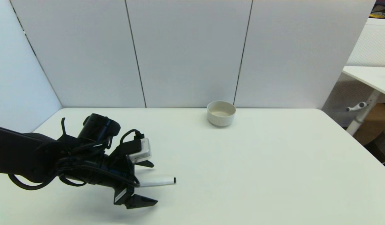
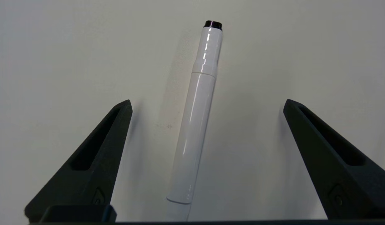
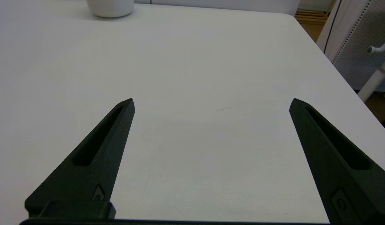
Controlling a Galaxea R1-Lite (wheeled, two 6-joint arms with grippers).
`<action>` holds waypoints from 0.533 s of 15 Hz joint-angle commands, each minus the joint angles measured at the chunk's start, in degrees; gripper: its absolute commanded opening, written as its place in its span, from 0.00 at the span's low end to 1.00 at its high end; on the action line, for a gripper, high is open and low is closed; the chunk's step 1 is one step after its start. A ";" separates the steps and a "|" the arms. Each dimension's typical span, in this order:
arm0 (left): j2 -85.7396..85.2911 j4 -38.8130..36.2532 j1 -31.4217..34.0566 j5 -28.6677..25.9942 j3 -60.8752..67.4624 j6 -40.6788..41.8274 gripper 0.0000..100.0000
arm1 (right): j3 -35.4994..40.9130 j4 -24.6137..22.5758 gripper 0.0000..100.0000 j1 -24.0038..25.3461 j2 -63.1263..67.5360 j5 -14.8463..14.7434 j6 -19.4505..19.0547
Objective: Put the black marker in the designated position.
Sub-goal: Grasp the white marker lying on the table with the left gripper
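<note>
White-barrelled black marker [image 2: 195,125] lies flat on the surface [image 1: 258,175] between the spread fingers of the left tool [image 1: 145,182], untouched, so either grasp or release; right tool [image 3: 211,103] spread, parked.

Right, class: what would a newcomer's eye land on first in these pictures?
First, the left pincer, low over the table's near-left part, its fingers spread wide around the marker lying flat between them, untouched. Next, the bowl alone at the far edge. The right pincer hangs open above bare tabletop.
</note>
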 commanded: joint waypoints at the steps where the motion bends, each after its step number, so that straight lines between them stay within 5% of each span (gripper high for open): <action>1: 1.28 -0.25 -0.01 -0.20 -0.02 0.28 1.00 | 0.09 0.00 1.00 0.01 0.07 0.03 -0.06; 8: 1.54 -0.25 -0.01 -0.20 -0.02 0.28 1.00 | 0.09 0.00 1.00 0.01 0.07 0.03 0.03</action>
